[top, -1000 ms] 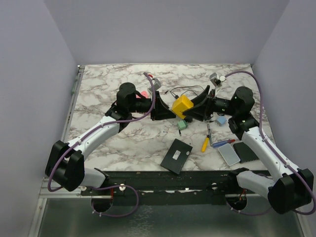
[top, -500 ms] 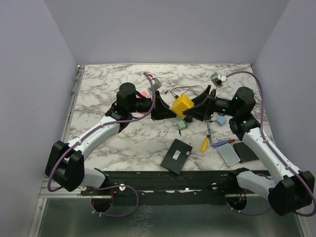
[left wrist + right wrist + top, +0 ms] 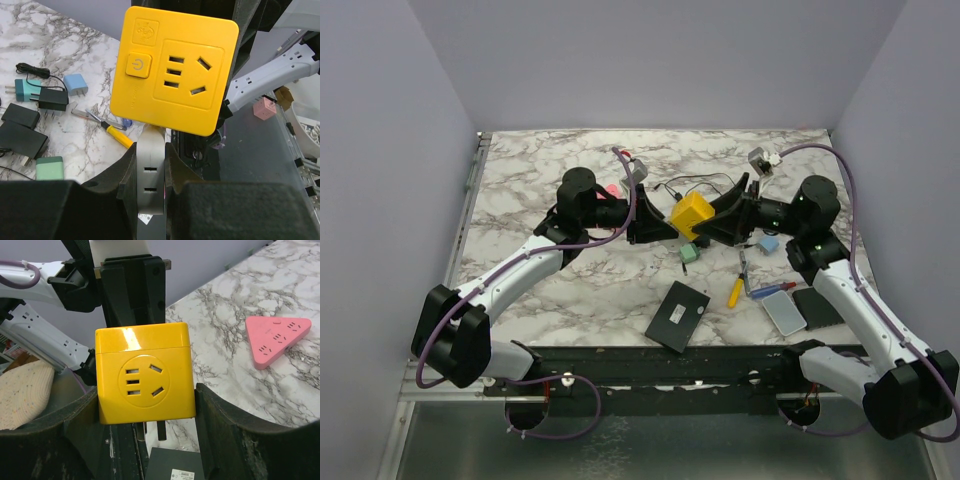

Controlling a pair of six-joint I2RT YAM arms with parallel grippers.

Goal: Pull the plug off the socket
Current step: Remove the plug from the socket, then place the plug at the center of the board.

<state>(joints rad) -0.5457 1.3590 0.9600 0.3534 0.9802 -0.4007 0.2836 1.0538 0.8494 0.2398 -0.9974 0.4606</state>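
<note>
Where the two arms meet over the middle of the marble table [image 3: 520, 180], the yellow socket cube [image 3: 690, 214] is held up off the surface. It is clamped on two opposite sides by the right gripper [image 3: 145, 405], whose fingers are set apart to the cube's width. A grey-white plug [image 3: 151, 170] is pinched flat between the closed fingers of the left gripper [image 3: 652, 228]. The plug's far end is seen touching the socket's edge. Whether its prongs are seated cannot be told.

Just on the near side of the socket, a green adapter [image 3: 689, 254] is noted on the table. Further to the near side lies a black flat box [image 3: 677, 315]. To the near right of the socket, a yellow-handled screwdriver [image 3: 734, 292] and a light blue adapter [image 3: 769, 243] are recorded. To the far left of the socket lies a pink triangular power strip [image 3: 277, 337].
</note>
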